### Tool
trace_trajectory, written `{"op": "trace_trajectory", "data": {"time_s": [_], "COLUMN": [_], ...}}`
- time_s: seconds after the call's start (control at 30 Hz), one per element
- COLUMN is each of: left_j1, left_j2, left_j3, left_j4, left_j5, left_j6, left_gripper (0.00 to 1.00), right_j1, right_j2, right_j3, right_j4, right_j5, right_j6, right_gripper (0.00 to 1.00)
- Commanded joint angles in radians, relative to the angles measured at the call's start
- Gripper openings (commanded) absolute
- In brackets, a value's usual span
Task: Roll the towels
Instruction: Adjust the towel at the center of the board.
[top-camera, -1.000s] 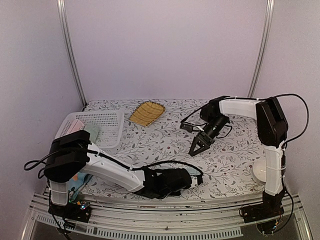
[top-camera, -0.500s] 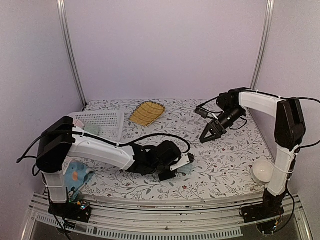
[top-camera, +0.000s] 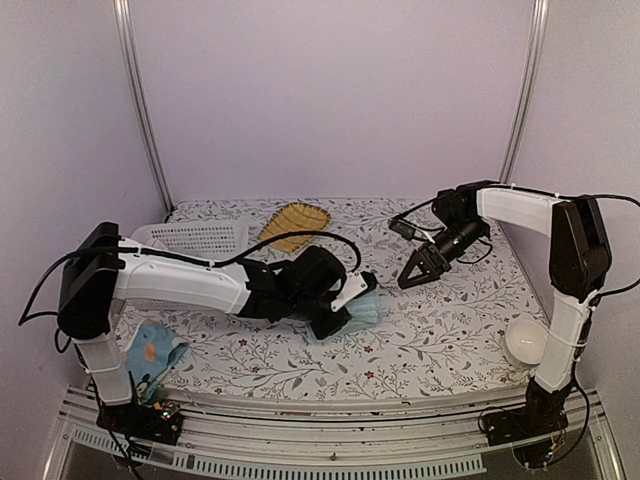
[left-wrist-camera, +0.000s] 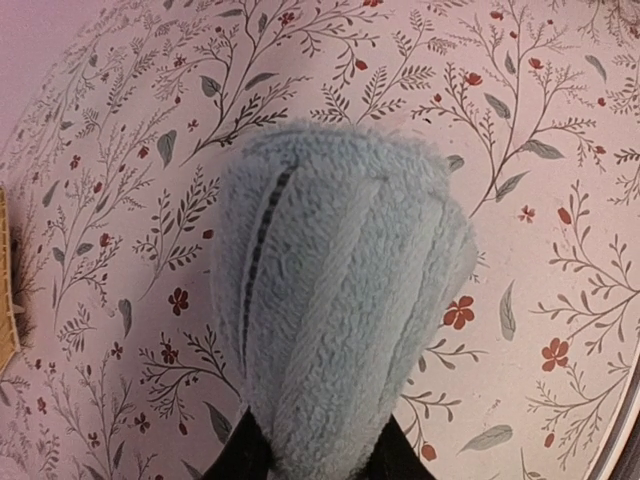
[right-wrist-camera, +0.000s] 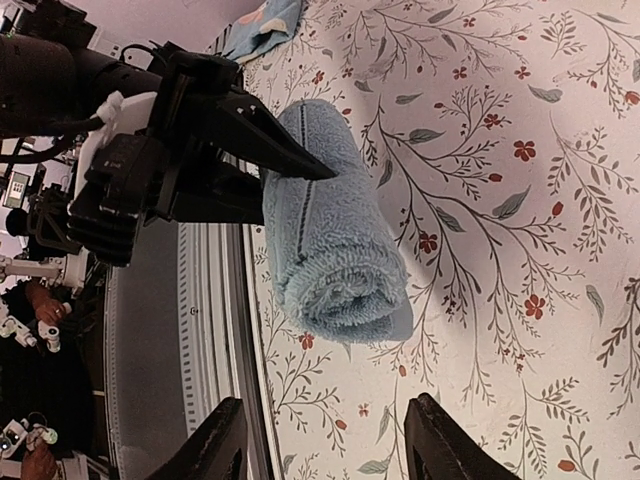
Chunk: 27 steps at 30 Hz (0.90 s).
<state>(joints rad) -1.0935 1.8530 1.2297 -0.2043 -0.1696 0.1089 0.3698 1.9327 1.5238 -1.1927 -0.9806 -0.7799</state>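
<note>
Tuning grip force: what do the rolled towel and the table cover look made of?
The rolled towel looks like soft terry cloth, matte light blue: fuzzy pile, one woven stripe. The table cover looks like smooth printed fabric or vinyl, flat with a floral print; which one is unclear.

- The rolled plain light-blue terry towel (top-camera: 368, 310) sits near the middle of the flower-printed table (top-camera: 450, 345), between the fingers of the left gripper (top-camera: 352, 304), which reaches in from the left.
- The right gripper (top-camera: 411, 277) hangs behind and to the right of the roll, apart from it.
- The small light-blue cartoon-printed cloth towel (top-camera: 150, 352) lies at the front left corner, beside the left arm's base.
- The white perforated plastic basket (top-camera: 200, 238) stands at the back left.
- The yellow ribbed leaf-shaped tray (top-camera: 295, 220) lies just right of the basket, behind the left arm.
- The white round bowl (top-camera: 526, 341) stands at the front right, beside the right arm.
</note>
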Motion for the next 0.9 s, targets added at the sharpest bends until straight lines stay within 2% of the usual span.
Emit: {"op": "trace_trajectory", "data": {"time_s": [0.0,0.17,0.33,0.53,0.63,0.8,0.87], "left_j1": [0.028,0.072,0.131,0.204,0.234,0.26,0.263], "left_j2": [-0.037,-0.004,0.041,0.148,0.188,0.237,0.255], "left_j3": [0.029,0.082,0.118,0.176,0.197,0.229,0.246], "left_j4": [-0.015,-0.085,-0.135,-0.201,-0.204,-0.198,-0.212], "left_j5": [0.024,0.152,0.319,0.597,0.732,0.911,0.94], "left_j6": [-0.044,-0.099,-0.161,-0.216,-0.248,-0.276,-0.279], "left_gripper": [0.06,0.05,0.05,0.05,0.05,0.04,0.04], "right_j1": [-0.006,-0.006,-0.001,0.118,0.203,0.339,0.385], "right_j2": [-0.037,-0.083,-0.224,-0.392,-0.446,-0.475,-0.476], "right_j3": [-0.026,-0.052,-0.108,-0.236,-0.283,-0.361,-0.381], "right_j4": [0.017,0.019,0.093,0.293,0.336,0.41,0.443], "right_j5": [-0.034,-0.059,-0.043,0.235,0.35,0.527,0.583], "right_j6": [-0.003,-0.038,-0.1,-0.075,-0.101,-0.143,-0.153], "right_gripper": [0.56,0.54,0.55,0.54,0.54,0.54,0.55]}}
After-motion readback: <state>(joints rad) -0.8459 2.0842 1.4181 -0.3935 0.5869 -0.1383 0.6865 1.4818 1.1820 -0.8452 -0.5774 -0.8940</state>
